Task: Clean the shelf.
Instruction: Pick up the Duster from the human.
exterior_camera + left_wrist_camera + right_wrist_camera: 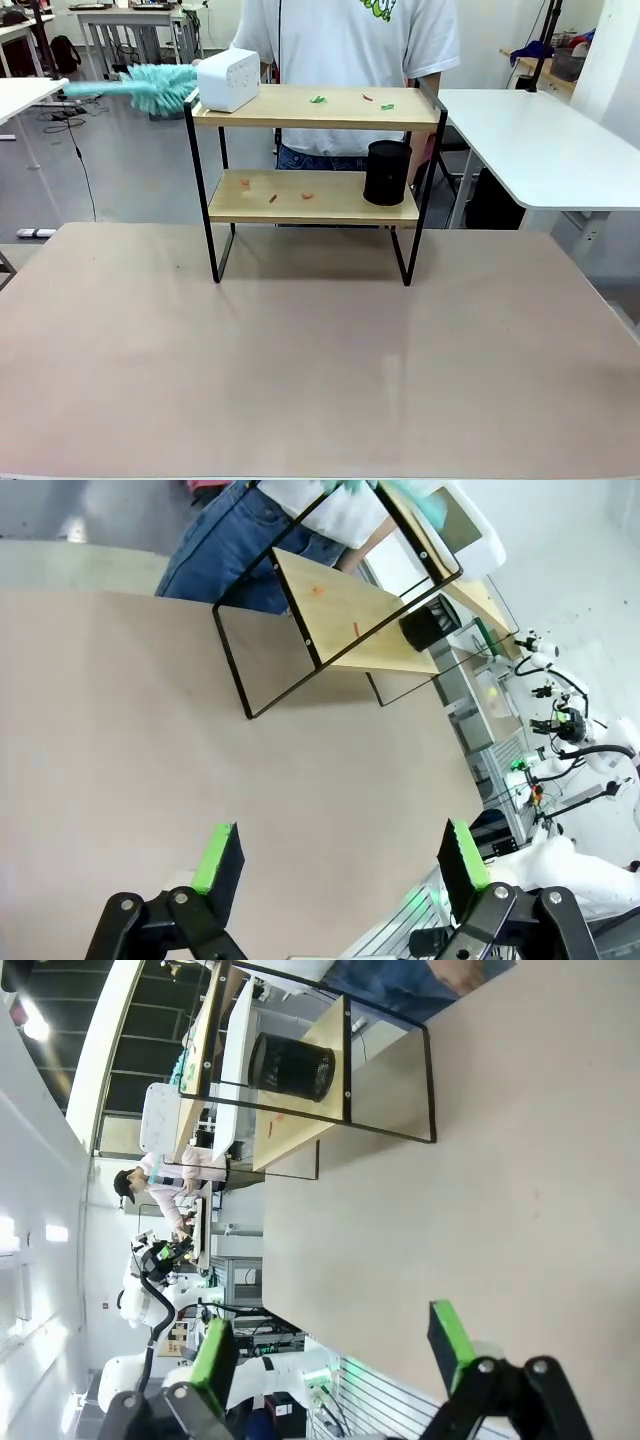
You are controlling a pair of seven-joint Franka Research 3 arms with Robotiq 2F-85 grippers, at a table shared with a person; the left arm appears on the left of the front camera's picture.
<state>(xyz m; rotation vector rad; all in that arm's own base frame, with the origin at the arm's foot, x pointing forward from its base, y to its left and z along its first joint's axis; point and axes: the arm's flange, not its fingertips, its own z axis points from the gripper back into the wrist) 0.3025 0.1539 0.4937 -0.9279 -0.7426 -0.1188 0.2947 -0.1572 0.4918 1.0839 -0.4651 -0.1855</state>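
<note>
The shelf (315, 108) stands at the table's (300, 380) far middle, with scraps (318, 99) on both boards, a white box (228, 80) on top and a black cup (387, 172) below, while the left gripper (338, 852) and right gripper (332, 1345) hang over the table, jaws apart and empty.

You see the shelf (300, 110) far-centre on the table (320, 350). Box (228, 79) on its top board, left end; canister (387, 172) on lower board, right end.

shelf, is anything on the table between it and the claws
Nothing visible does: only bare tabletop lies between the left claw, the right claw, both open, and the shelf. The white box and black cylinder stand on its boards, not in front.
</note>
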